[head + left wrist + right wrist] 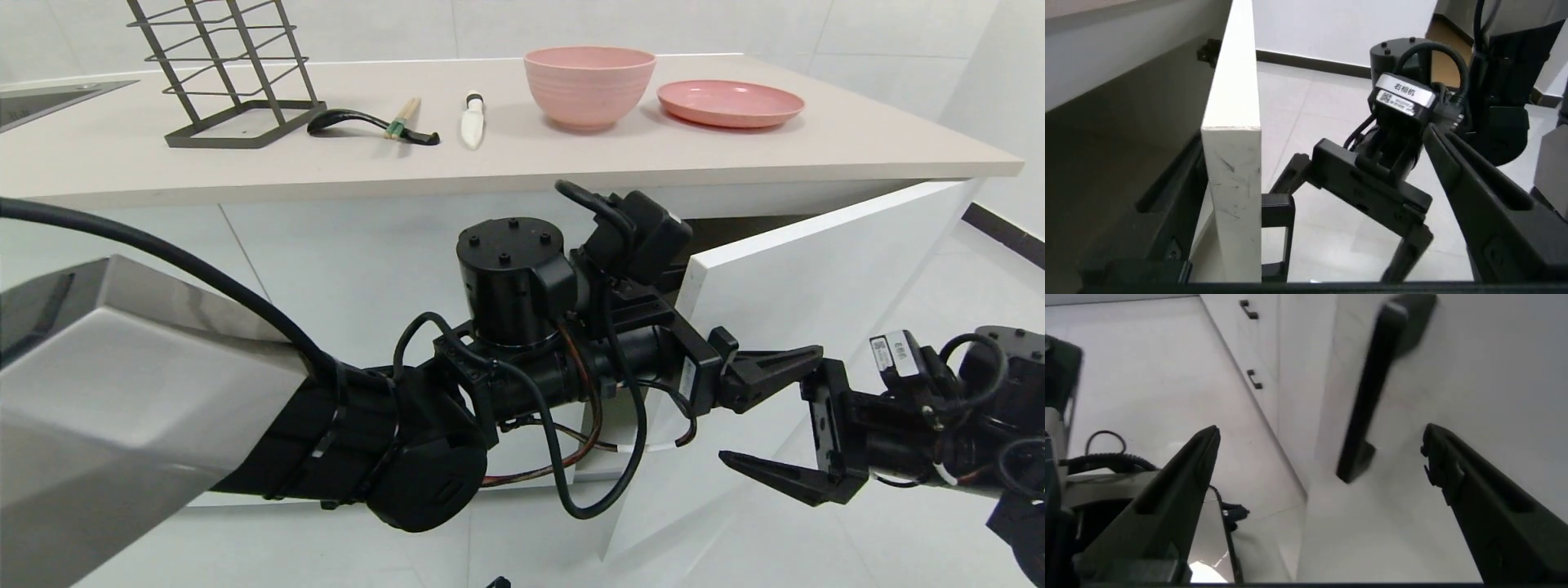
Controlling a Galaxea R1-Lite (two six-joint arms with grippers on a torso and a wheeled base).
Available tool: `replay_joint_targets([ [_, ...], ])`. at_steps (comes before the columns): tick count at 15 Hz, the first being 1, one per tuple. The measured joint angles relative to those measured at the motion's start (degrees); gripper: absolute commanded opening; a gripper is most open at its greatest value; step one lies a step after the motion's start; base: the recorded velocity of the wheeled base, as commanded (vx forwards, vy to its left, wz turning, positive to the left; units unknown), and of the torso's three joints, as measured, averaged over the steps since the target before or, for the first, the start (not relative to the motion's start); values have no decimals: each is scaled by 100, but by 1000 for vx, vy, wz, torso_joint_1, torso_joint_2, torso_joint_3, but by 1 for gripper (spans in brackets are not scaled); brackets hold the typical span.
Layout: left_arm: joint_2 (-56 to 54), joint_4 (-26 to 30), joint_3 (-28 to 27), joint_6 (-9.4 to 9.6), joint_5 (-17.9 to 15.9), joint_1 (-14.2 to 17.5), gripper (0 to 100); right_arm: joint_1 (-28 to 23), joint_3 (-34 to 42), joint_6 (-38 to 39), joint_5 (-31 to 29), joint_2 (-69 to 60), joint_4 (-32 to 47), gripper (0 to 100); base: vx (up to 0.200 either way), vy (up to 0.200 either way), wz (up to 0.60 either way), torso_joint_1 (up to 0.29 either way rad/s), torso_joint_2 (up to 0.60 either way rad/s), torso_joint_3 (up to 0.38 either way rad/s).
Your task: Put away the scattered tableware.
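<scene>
On the counter (857, 147) stand a pink bowl (589, 86) and a pink plate (731, 102). Left of them lie a white utensil (472, 121), a pair of chopsticks (404, 117) and a black spoon (367, 126). Below the counter's right end a white cabinet door (816, 269) stands ajar. My left gripper (784, 359) (1319, 122) is open, with the door's free edge (1233, 163) between its fingers. My right gripper (759, 420) (1321, 437) is open just right of it, facing the door's black handle (1368, 400) without touching it.
A dark wire rack (229, 73) stands at the counter's left, with a sink (49, 98) beyond it. White cabinet fronts run under the counter. Pale tiled floor lies below both arms. The two grippers are very close together at the door.
</scene>
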Motion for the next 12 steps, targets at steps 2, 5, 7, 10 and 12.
replay_joint_targets([
  [2, 2, 0, -6, -26, 27, -48, 100, -118, 35, 0, -285, -55, 38, 100, 0, 0, 0, 0, 0, 0],
  [5, 30, 51, -106, -32, 18, -95, 100, -350, 135, 2, -703, -523, 88, 100, 0, 0, 0, 0, 0, 0],
  [7, 55, 55, -135, -48, 110, -135, 100, -455, 545, -2, -764, -1061, 88, 100, 0, 0, 0, 0, 0, 0],
  [10, 72, 55, -157, -59, 222, -117, 100, -474, 1130, -11, -775, -2164, 99, 100, 0, 0, 0, 0, 0, 0],
  [12, 90, 51, -155, -65, 262, -233, 100, -450, 1295, -9, -786, -3112, 112, 100, 0, 0, 0, 0, 0, 0],
])
